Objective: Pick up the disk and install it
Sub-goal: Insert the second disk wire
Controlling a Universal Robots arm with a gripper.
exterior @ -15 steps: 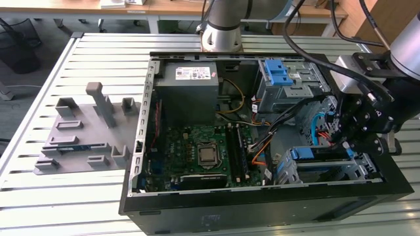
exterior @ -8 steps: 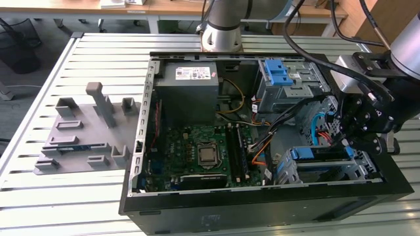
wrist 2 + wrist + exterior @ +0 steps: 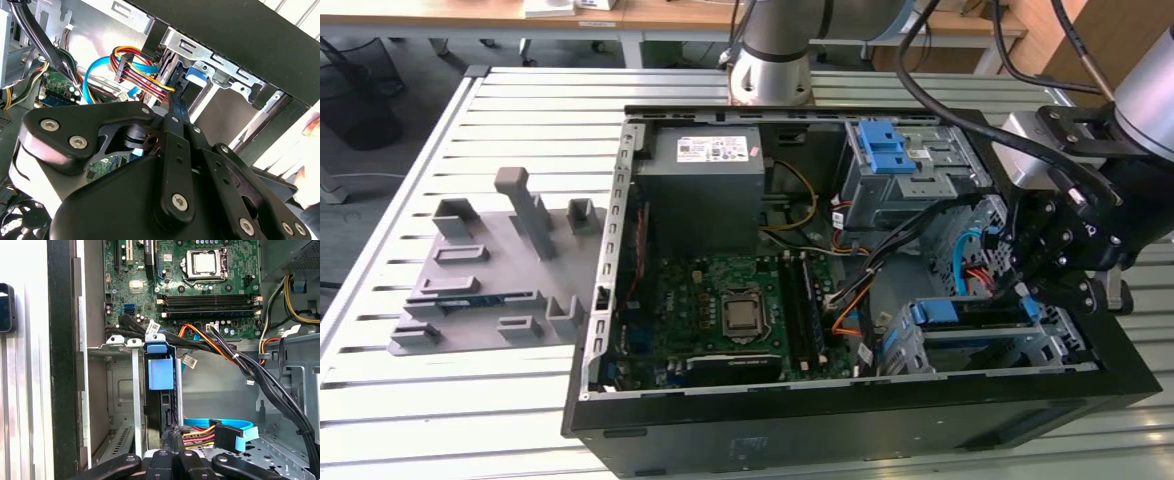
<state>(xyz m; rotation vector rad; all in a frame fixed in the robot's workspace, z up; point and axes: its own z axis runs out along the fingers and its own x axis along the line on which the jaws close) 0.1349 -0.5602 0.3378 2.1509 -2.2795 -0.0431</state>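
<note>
- The gripper (image 3: 1051,262) hangs inside the open computer case (image 3: 854,420), over the drive cage (image 3: 981,345) in the part of the case nearest the tabletop's (image 3: 467,420) front edge and toward the exterior view's right.
- In both wrist views the jaws appear drawn together, their tips meeting at a narrow dark edge just below the blue bracket (image 3: 160,371); whether they actually pinch that edge cannot be told.
- The disk (image 3: 167,412) seems to stand on edge in a slot of the cage, framed by the blue bracket, with little more than its dark thin side and the bracket's tab in sight; in the exterior view the blue strip on top of the cage (image 3: 945,312) marks the spot.
- So the disk looks seated, or nearly so, in its bay, with the gripper right against it.
- Handling, as a judgement: a metal drive is stiff and fairly heavy for its bulk, with smooth faces that could slip, and it dislikes knocks. The plastic bracket's side rails or tab offer the safer hold; the flat faces and the connector end are best left alone.
- A bundle of coloured cables (image 3: 200,432) and a blue ribbon cable (image 3: 235,424) lie just beside the slot, close enough to snag.
- The motherboard (image 3: 727,310) lies well apart, toward the case's middle.
</note>
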